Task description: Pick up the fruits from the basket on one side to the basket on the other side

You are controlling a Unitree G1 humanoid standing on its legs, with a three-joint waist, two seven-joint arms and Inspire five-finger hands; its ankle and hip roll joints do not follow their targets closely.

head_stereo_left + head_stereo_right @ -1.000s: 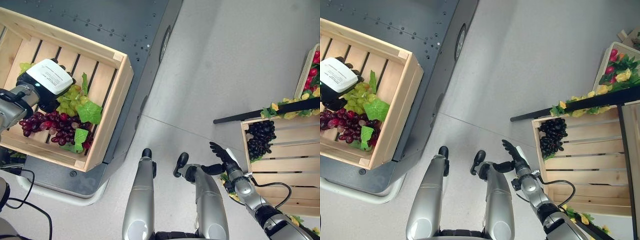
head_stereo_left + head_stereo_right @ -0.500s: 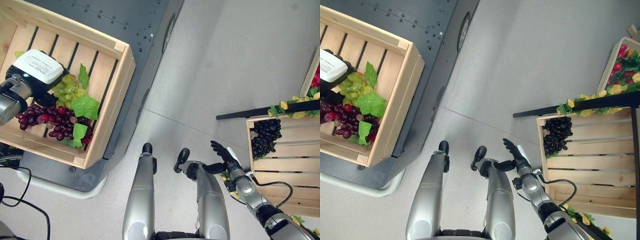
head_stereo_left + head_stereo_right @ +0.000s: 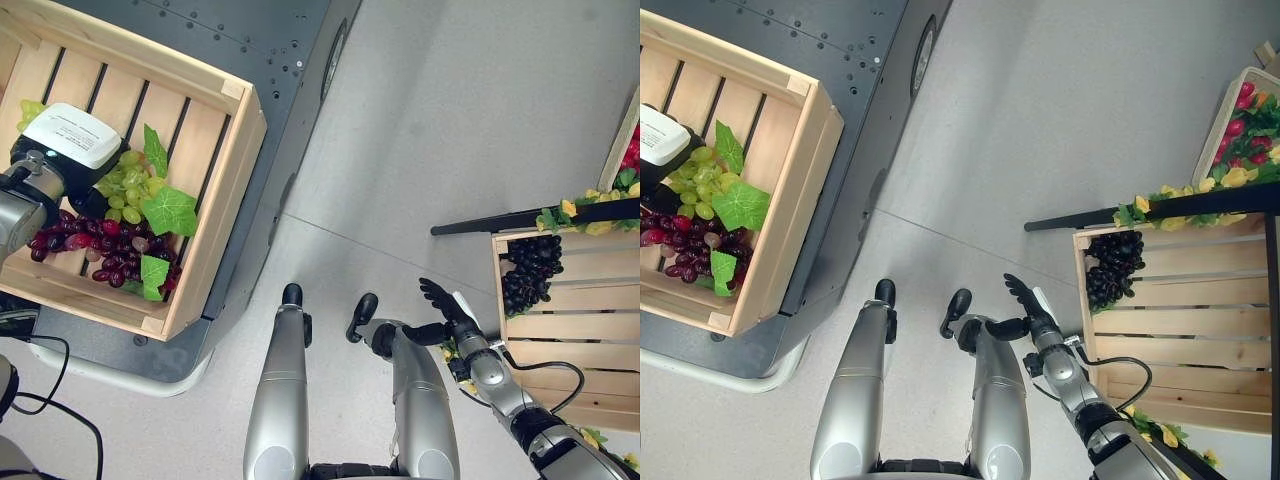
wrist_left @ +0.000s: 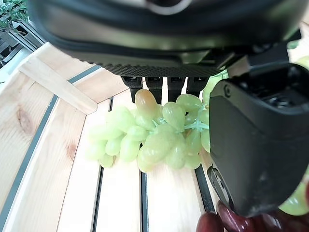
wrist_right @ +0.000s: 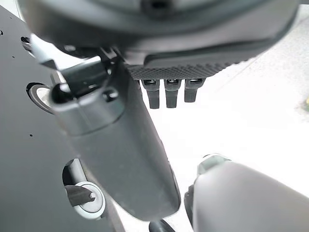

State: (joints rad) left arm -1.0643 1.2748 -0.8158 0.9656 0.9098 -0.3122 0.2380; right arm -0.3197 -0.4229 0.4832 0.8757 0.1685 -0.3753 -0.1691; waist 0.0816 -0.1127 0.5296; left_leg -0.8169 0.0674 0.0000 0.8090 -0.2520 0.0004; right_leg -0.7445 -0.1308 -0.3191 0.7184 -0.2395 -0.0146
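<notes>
Grey floor (image 3: 470,130) between 2 crates; left hand (image 3: 45,175) fingers hidden, right hand (image 3: 445,305) spread

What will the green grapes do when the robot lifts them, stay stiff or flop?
The green grapes would probably droop and swing, since many round grapes hang from thin stems. The left hand is right over them. A loose grape could perhaps roll across the crate slats.

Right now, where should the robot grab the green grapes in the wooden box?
Probably from above, around the middle of the green grapes. The bunch lies flat on the slats of the left crate, knobbly, with its thin stem buried among the berries. The left hand is right over it, so curling the fingers around the clump looks easiest.
</notes>
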